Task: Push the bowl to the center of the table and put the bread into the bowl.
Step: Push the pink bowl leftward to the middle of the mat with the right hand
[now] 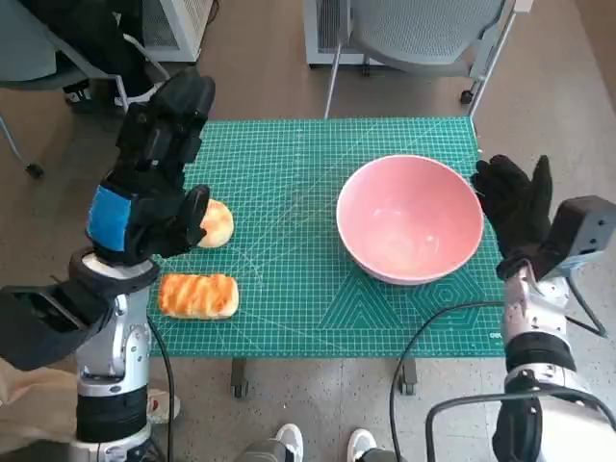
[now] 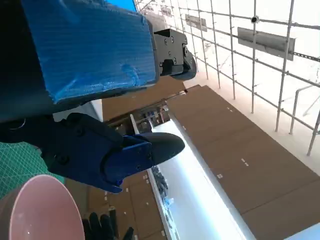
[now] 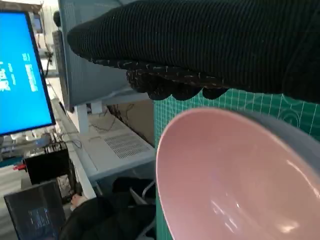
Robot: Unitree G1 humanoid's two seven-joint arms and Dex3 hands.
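Head view: pink bowl sits on the green cutting mat covering the counter, right of centre, upright, nothing in it. Right hand in the black glove is just beside the bowl's right rim, fingers spread and pointing up-frame, holding nothing; contact with the rim can't be confirmed from here. Left hand hangs above the mat's left part, blue-taped back up, fingers open and pointing up-frame; a round bread roll shows right next to the lower part of the hand, partly hidden by it, not held but just lying on the mat. A second piece, the glazed oblong bread, lies flat on the mat nearer the robot, apart from the hand and well apart from the bowl. Office chair stands past the counter's far edge; a person's white shoes show at the near edge. Left wrist view: blue tape and black fingers fill most of the frame, the bowl's rim and a strip of mat are in one corner, the gloved fingers just show beyond; no bread visible here. Right wrist view: glove is a dark band over the bowl, fingers extended past the rim and not wrapped round anything; a blue monitor and a seated person's dark sleeve in the background.
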